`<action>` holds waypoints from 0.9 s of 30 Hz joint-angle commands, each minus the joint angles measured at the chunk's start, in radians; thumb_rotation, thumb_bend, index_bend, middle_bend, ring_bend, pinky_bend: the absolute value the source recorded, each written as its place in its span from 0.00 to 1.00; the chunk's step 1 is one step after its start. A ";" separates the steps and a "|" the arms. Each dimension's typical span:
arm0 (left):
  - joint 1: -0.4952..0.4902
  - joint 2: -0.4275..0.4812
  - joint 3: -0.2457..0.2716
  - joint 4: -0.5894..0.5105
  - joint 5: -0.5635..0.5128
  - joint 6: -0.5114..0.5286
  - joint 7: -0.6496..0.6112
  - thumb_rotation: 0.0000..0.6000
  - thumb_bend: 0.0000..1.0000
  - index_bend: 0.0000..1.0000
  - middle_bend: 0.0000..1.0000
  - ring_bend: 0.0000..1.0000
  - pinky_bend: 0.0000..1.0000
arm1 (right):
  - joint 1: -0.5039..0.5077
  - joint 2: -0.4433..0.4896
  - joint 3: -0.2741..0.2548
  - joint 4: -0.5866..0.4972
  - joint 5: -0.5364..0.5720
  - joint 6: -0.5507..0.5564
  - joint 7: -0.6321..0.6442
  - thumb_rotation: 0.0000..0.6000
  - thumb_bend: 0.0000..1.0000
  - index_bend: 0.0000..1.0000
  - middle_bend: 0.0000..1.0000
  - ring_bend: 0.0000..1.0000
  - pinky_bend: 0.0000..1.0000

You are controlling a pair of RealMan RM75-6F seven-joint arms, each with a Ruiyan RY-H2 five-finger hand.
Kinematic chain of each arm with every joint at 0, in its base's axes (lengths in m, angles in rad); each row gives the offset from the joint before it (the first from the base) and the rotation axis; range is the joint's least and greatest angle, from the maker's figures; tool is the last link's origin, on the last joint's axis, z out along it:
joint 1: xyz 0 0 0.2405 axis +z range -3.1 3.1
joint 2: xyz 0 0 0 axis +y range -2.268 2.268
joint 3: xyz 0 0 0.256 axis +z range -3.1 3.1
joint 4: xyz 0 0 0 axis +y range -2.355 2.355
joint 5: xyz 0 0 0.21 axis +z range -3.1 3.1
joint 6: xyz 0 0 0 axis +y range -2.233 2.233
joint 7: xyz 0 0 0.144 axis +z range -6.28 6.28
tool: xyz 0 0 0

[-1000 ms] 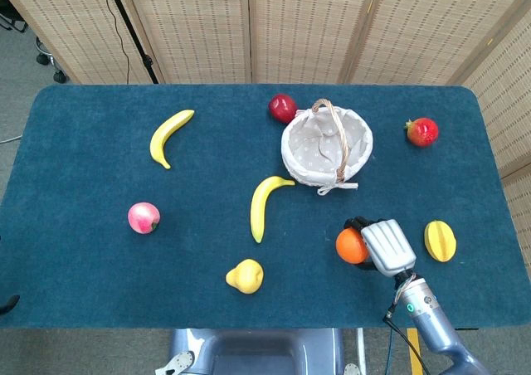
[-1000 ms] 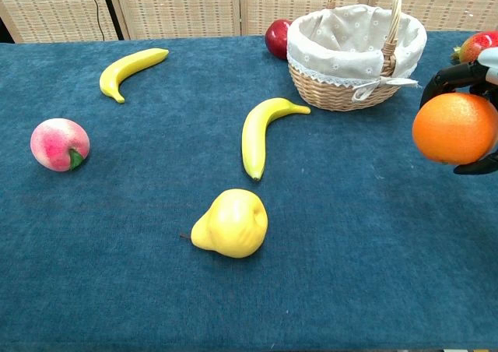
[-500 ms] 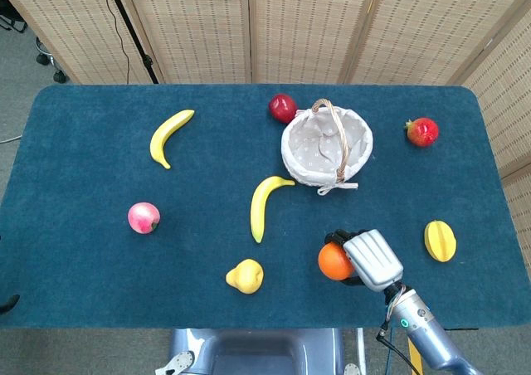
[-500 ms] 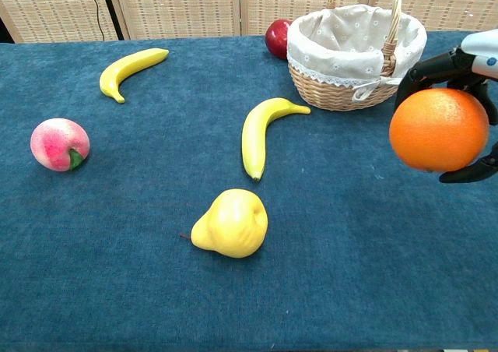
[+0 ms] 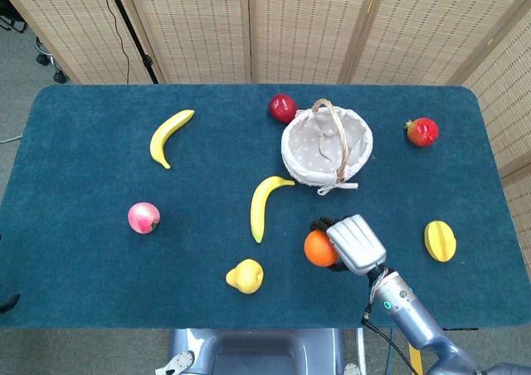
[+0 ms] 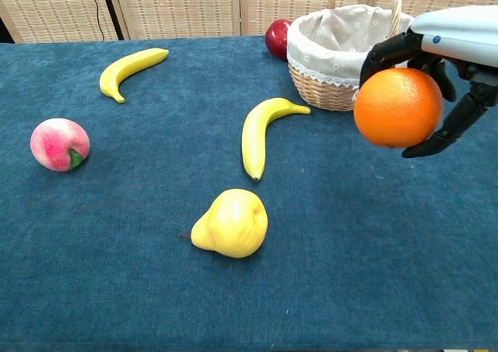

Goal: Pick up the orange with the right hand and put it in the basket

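Transport step in hand: right robot hand [image 6: 436,64] grasps the orange [image 6: 398,107], lifted clear of the table [image 5: 99,250] in front of the basket [image 5: 327,145]; next move, I judge, carries it over the rim and releases.

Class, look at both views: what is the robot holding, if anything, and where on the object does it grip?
The right robot hand holds the round orange clear of the table, dark fingers wrapped around its top and right side.
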 commanded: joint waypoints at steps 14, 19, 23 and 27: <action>-0.025 -0.015 0.006 0.024 -0.014 -0.056 -0.004 1.00 0.08 0.00 0.00 0.00 0.00 | 0.211 -0.163 0.128 0.208 0.260 -0.123 -0.049 1.00 0.28 0.79 0.59 0.66 0.63; -0.031 -0.020 0.004 0.033 -0.030 -0.075 -0.003 1.00 0.08 0.00 0.00 0.00 0.00 | 0.239 -0.159 0.138 0.218 0.289 -0.121 -0.053 1.00 0.28 0.79 0.59 0.66 0.63; -0.035 -0.021 0.003 0.037 -0.037 -0.083 -0.005 1.00 0.08 0.00 0.00 0.00 0.00 | 0.253 -0.140 0.146 0.200 0.297 -0.107 -0.061 1.00 0.28 0.79 0.59 0.66 0.63; -0.036 -0.021 0.006 0.035 -0.034 -0.082 -0.003 1.00 0.08 0.00 0.00 0.00 0.00 | 0.281 -0.120 0.164 0.195 0.330 -0.115 -0.061 1.00 0.28 0.79 0.59 0.66 0.63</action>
